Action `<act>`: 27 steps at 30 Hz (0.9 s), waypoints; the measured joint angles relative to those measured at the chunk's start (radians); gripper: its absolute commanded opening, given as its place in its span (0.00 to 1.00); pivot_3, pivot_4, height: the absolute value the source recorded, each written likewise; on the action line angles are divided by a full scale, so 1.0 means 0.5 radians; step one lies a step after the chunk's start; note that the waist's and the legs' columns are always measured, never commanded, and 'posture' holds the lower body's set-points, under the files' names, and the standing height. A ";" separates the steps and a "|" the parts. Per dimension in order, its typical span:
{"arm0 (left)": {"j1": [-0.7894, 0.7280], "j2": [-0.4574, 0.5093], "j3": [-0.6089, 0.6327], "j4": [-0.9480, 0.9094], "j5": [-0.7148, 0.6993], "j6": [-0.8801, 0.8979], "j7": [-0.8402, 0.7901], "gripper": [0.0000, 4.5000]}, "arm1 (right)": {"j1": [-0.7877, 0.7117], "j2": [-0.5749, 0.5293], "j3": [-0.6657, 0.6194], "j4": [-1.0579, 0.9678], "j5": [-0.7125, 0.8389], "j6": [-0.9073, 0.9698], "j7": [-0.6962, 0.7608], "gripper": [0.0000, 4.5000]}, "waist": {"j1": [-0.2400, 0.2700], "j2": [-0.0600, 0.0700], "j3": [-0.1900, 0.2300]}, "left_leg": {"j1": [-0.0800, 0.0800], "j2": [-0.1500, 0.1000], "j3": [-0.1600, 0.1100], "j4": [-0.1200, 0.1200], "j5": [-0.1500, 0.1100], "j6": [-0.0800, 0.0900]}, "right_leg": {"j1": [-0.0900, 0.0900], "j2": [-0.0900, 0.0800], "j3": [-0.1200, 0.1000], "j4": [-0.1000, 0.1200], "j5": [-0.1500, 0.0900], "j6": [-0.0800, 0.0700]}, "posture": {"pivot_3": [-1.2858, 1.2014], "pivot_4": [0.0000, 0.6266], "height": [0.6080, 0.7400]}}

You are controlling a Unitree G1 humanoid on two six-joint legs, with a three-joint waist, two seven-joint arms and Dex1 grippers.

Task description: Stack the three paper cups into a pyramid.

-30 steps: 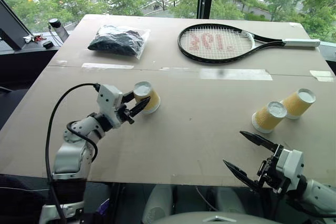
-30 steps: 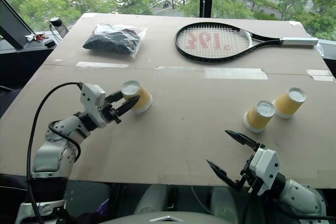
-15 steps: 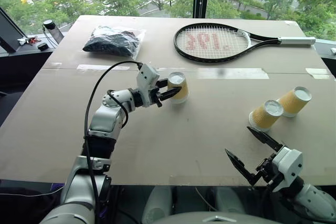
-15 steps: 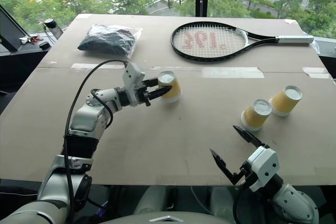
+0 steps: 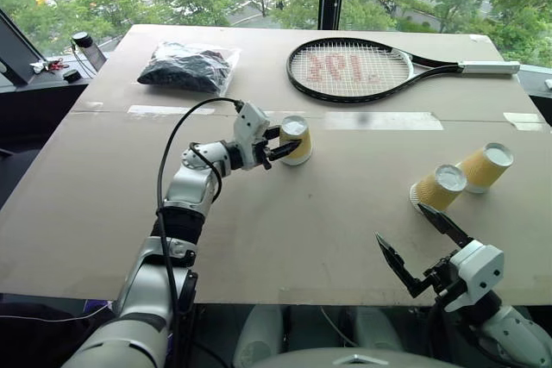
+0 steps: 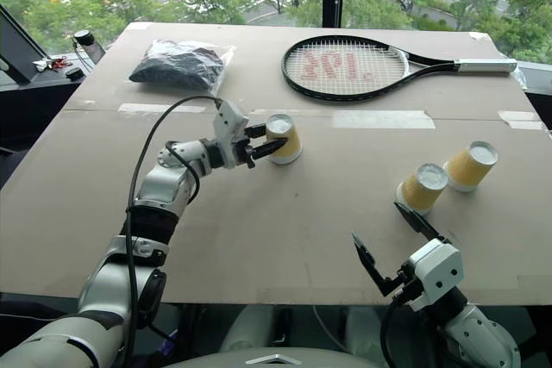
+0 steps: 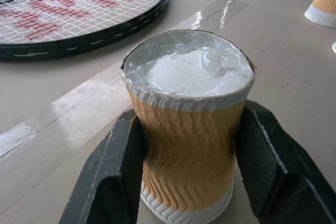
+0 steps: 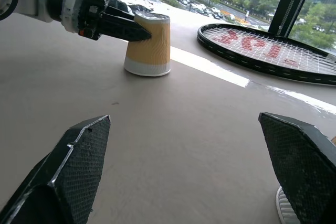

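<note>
Nearest, one right gripper [image 5: 412, 243] of two black pointed fingers hung at the near table edge, jaws spread wide, nothing between them. Two ribbed yellow-orange paper cups with white rims [image 5: 438, 189] [image 5: 488, 167] stood upside down just beyond it, touching each other. A third such cup [image 5: 295, 140] stood inverted mid-table on the flat brown cardboard tabletop [image 5: 302, 230], the left gripper [image 5: 285, 141] flanking its waist, whether gripping I could not tell. Farthest: one black oval strung tennis racket [image 5: 349, 69] and one clear plastic bag of dark material [image 5: 190, 67].
</note>
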 measured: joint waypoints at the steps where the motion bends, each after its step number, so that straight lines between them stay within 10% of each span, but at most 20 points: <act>1: -0.001 -0.001 0.001 0.017 0.004 -0.011 0.002 0.93 | -0.019 0.000 -0.002 0.002 -0.002 0.004 -0.013 1.00 | 0.000 0.000 0.000 | 0.000 0.000 0.000 0.000 0.000 0.000 | 0.000 0.000 0.000 0.000 0.000 0.000 | 0.52 0.24 1.00; 27: 0.918 0.558 0.377 -1.526 -0.951 0.794 -0.557 0.99 | -0.727 0.055 -0.440 0.012 0.210 1.287 -0.648 1.00 | -0.011 0.004 0.001 | 0.001 0.001 -0.002 -0.002 -0.001 -0.002 | -0.002 0.000 0.015 0.001 0.000 -0.002 | 0.52 0.24 1.00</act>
